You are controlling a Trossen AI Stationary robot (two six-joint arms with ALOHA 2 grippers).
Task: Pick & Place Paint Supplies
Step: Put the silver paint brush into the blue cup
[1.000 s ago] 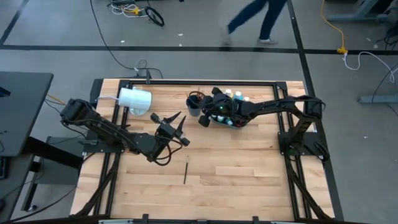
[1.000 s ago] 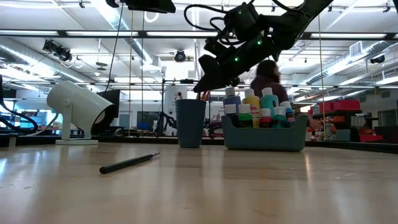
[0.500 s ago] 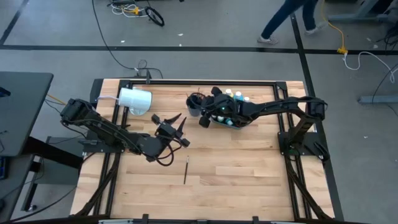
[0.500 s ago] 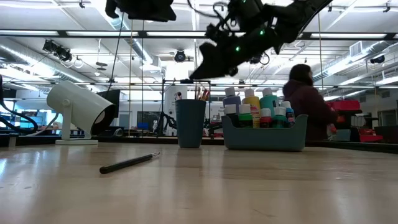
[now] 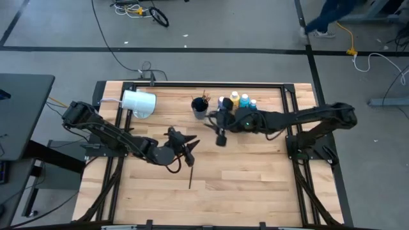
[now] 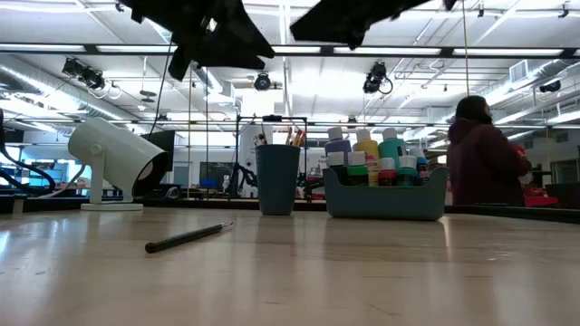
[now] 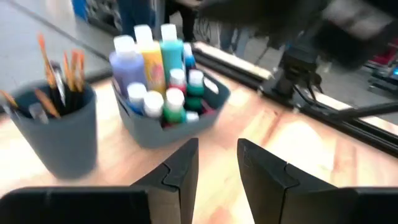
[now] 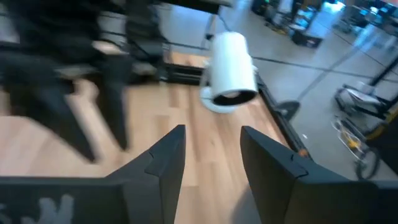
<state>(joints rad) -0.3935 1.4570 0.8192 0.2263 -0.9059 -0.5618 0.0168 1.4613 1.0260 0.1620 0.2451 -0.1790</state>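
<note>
High view puts my left claw (image 5: pixel 186 148) over the middle of the pale wooden desk (image 5: pixel 255 172), just above the one thin dark paintbrush (image 5: pixel 190 174) that lies loose there. My right claw (image 5: pixel 220 138) hangs clear of the desk beside the grey plastic caddy (image 7: pixel 163 129), empty, fingers parted.

I judge this the gap between placements: the right arm has nothing in hand, and the loose brush is what remains to collect. My left claw's fingers (image 7: pixel 181 171) stand a little apart with nothing between them. The next move, as I see it, is to drop that claw onto the brush handle, line the fingers across it and pinch; the handle is slim and lies flat, so a shallow approach could skid it away.

Containers: the caddy holds white-capped paint bottles (image 7: pixel 155 53) standing upright, taller blue, yellow and teal ones behind, shorter red and green ones in front. The dark grey cup (image 7: pixel 59 127) just beside it holds several orange-tipped brushes (image 7: pixel 59 71), bristles up. The large white cylinder (image 5: pixel 138 102) lies well apart at the far left.
</note>
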